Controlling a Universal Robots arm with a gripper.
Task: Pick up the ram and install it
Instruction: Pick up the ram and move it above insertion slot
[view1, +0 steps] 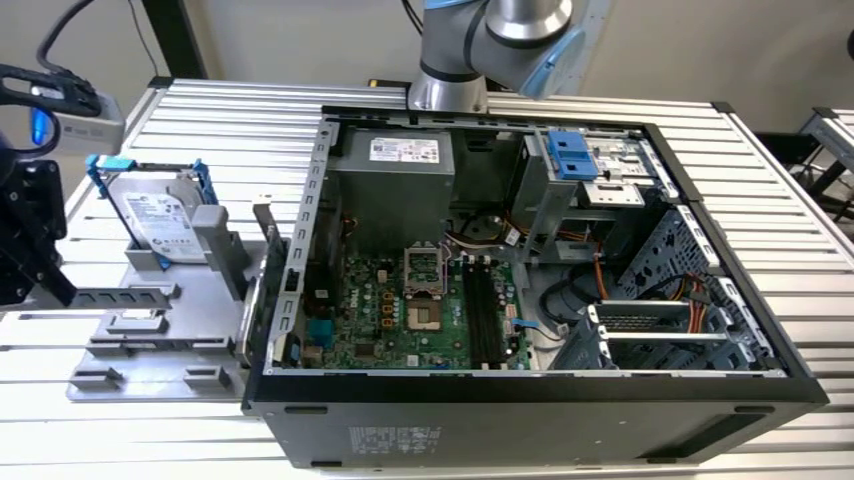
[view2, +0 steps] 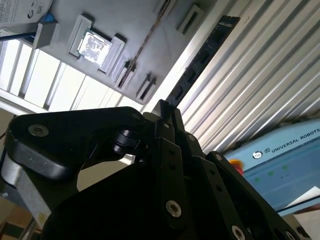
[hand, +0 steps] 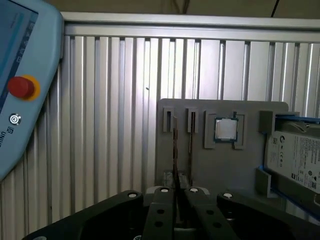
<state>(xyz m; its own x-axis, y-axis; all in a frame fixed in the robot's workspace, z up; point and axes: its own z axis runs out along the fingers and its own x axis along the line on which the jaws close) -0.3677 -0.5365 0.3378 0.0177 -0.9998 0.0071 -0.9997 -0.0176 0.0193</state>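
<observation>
End effector (hand: 175, 190) is gripping one ram (view2: 202, 62), jaws narrow and pinching the stick's near end. The rest of the stick is sticking out past the fingertips. Ram is hanging near the one grey holder (hand: 240, 170), well apart from the one open computer case (view1: 534, 420). Holder is lying on the slatted surface (hand: 110, 100), showing two narrow slots (hand: 191, 120) and carrying one square processor (hand: 226, 129) and one hard drive (hand: 295, 155). One control tablet (hand: 20, 50) with one red button (hand: 21, 86) is showing in the first wrist view.
</observation>
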